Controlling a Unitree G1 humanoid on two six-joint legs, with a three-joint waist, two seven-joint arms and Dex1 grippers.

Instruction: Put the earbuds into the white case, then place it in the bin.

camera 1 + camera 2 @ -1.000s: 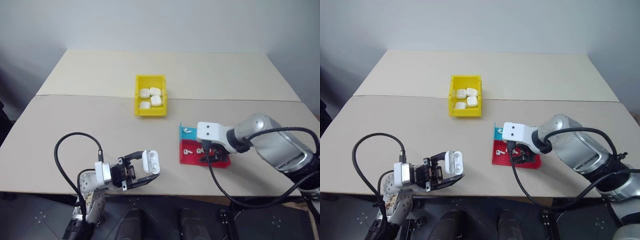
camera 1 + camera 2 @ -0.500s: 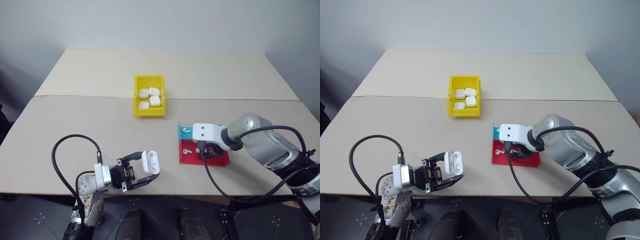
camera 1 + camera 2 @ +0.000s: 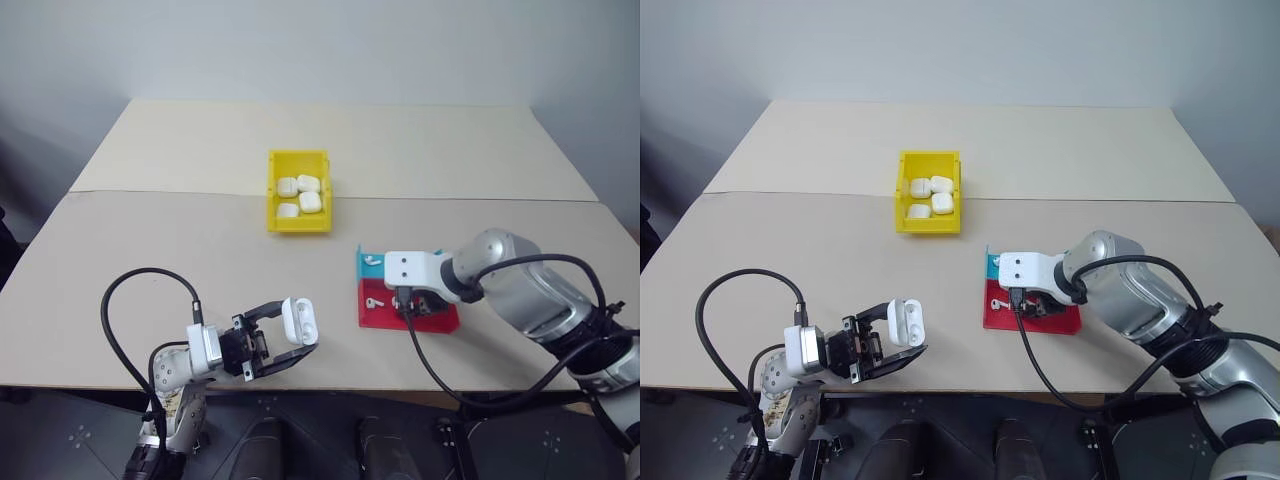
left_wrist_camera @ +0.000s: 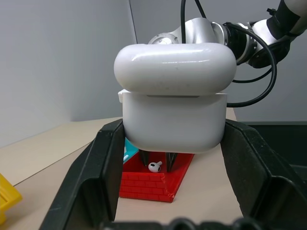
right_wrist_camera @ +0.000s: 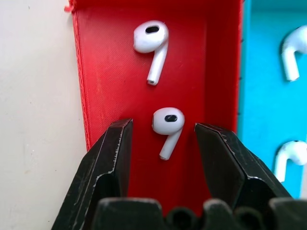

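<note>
My left gripper (image 3: 285,335) is shut on the white case (image 3: 298,321), held above the table's near edge with its lid tipped open (image 4: 173,96). Over the red tray (image 3: 378,314), my right gripper (image 5: 164,125) points down and is open. Its fingers (image 5: 115,148) stand on either side of one of the earbuds (image 5: 168,122), with a gap on each side. Another of the earbuds (image 5: 151,38) lies further along the same tray. The yellow bin (image 3: 272,190) stands at mid-table, far beyond both grippers.
Several white cases (image 3: 300,195) lie inside the bin. A blue tray (image 3: 370,265) adjoins the red one and holds two more earbuds (image 5: 292,52). A black cable (image 3: 125,300) loops from my left wrist over the table.
The right forearm has swung in slightly while its gripper stays low over the red tray. The left gripper keeps hold of the case in the same place.
</note>
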